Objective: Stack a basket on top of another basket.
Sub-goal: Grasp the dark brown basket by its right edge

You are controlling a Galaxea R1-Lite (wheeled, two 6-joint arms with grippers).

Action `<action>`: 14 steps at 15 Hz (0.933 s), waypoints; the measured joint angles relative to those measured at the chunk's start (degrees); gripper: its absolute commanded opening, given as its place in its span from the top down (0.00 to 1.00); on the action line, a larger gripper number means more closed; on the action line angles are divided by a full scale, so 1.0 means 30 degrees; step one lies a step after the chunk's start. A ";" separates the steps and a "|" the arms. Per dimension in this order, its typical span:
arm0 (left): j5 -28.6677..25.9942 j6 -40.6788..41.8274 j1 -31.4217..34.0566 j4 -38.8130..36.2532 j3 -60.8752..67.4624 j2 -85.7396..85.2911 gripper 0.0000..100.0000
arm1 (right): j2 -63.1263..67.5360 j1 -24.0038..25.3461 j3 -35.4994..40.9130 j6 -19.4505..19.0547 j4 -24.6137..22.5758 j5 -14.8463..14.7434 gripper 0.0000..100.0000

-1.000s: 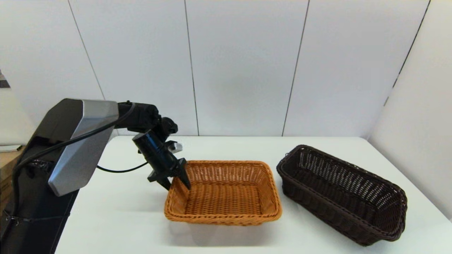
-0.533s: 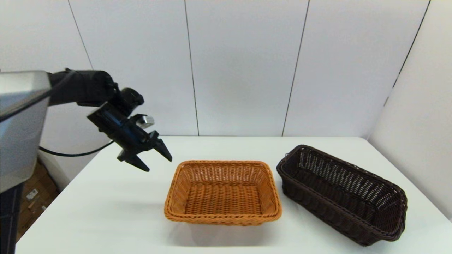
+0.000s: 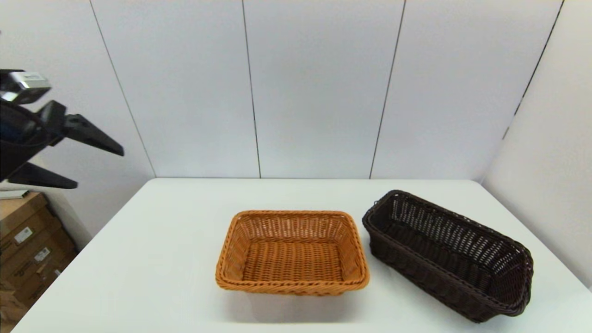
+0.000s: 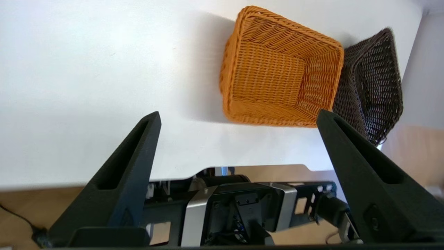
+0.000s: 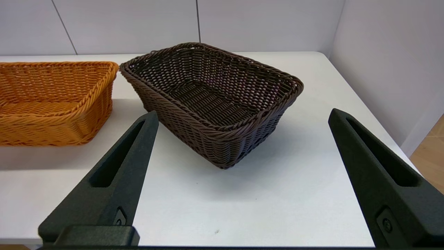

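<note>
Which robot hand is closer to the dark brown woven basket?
Right. The right gripper, jaws open, hovers low just in front of the dark brown rectangular wicker basket. The left gripper, also open, is raised far off to the left of the orange-tan wicker basket.

We see the left gripper as two long, matte black fingers, each a flat wedge tapering to a sharp point. Behind them, at about ten o'clock in the head view, sits a small silver-grey block with a dark face (likely the wrist camera housing). In the left wrist view each finger carries a long recessed slot along its inner side, and beyond them we see the robot's body: black panels edged with brushed silver bands, with black cables near it. The right gripper matches, its fingers slotted too, each with a small round screw near the base.
</note>
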 measured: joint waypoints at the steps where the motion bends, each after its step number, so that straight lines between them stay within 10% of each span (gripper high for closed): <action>1: 0.0146 0.0293 0.0488 0.0024 0.1191 -0.1857 0.00 | 0.0000 0.0000 0.0000 0.0000 0.0000 0.0012 0.00; 7: 0.0549 0.3365 0.2028 0.0130 1.0013 -1.3857 0.00 | 0.0000 0.0000 0.0000 0.0008 0.0000 0.0000 0.00; 14: 0.2182 0.4450 -0.1792 0.0126 1.6526 -2.4385 0.00 | 0.0000 0.0000 0.0000 0.0000 0.0000 0.0008 0.00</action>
